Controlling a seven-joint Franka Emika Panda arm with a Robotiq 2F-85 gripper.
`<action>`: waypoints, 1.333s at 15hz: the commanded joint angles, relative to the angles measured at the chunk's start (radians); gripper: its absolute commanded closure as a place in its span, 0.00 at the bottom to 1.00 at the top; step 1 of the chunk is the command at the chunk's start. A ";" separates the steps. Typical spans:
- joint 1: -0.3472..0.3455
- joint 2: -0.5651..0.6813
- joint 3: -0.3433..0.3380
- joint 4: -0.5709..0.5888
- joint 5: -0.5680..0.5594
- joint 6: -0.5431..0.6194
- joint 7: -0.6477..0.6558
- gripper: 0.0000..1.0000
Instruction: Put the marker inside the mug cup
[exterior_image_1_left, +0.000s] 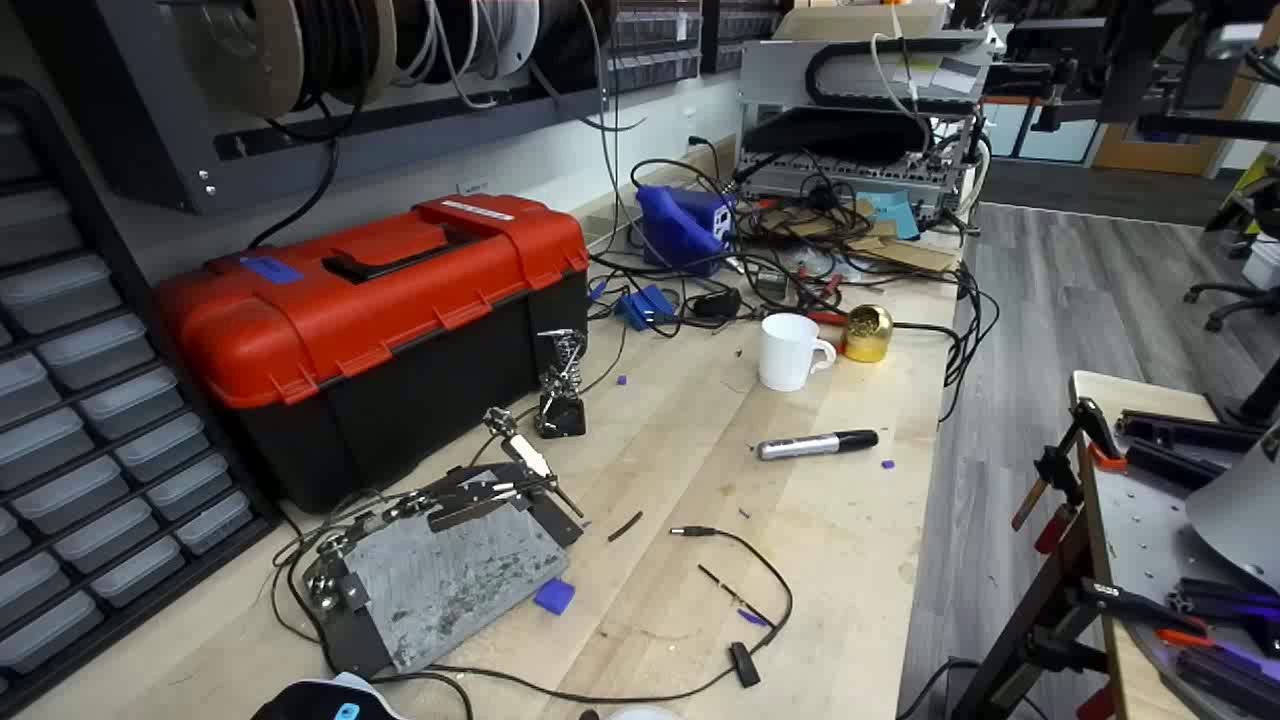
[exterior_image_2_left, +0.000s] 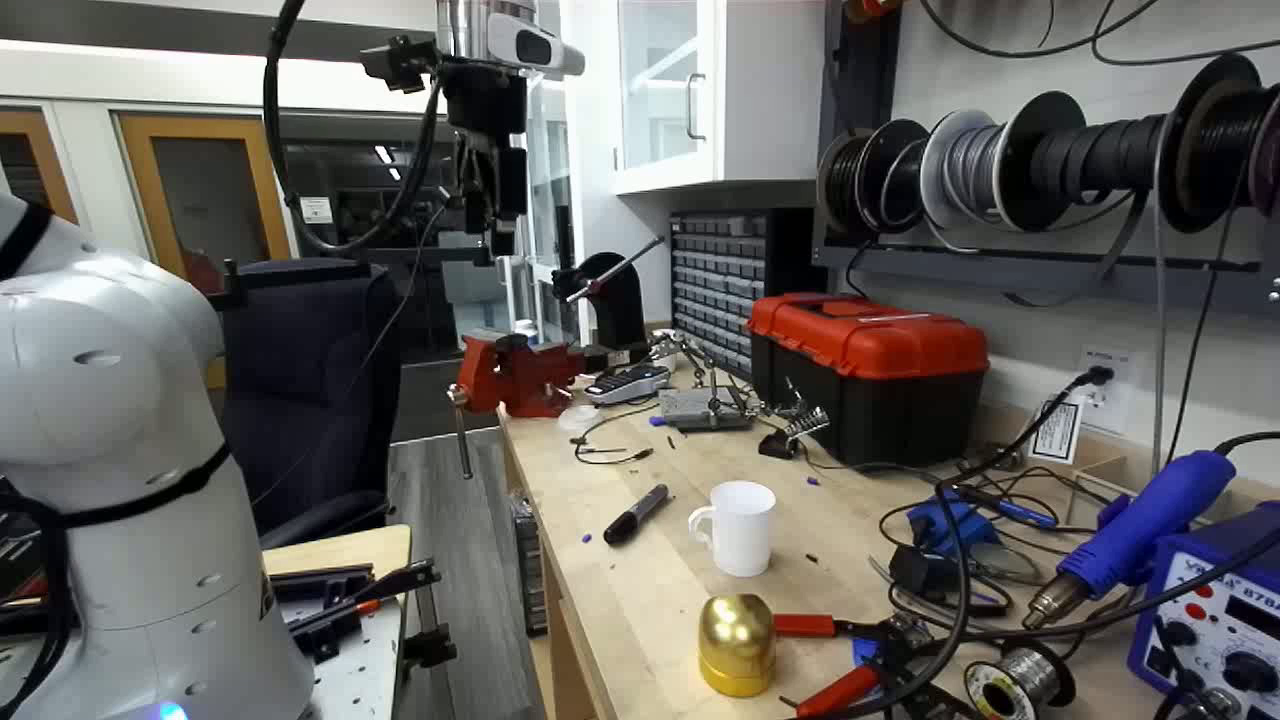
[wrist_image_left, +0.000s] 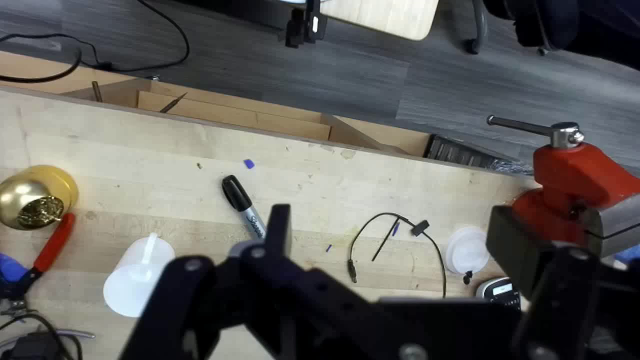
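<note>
The marker, a grey Sharpie with a black cap, lies on the wooden bench in both exterior views. In the wrist view the marker is partly hidden behind a finger. The white mug cup stands upright close to the marker, and it also shows in an exterior view and in the wrist view. My gripper is open, with its fingers wide apart and nothing between them. In an exterior view the gripper hangs high above the bench, pointing down.
A gold tip-cleaner ball and red-handled pliers are beside the mug. A red vise stands at one bench end. A red-black toolbox lines the wall. A helping-hands stand, thin cables and a blue soldering station are also there.
</note>
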 joint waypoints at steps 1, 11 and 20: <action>-0.023 0.001 0.015 0.003 0.011 -0.006 -0.012 0.00; -0.026 0.017 0.020 0.008 0.002 0.003 -0.017 0.00; 0.006 0.156 0.005 -0.012 -0.070 0.192 -0.269 0.00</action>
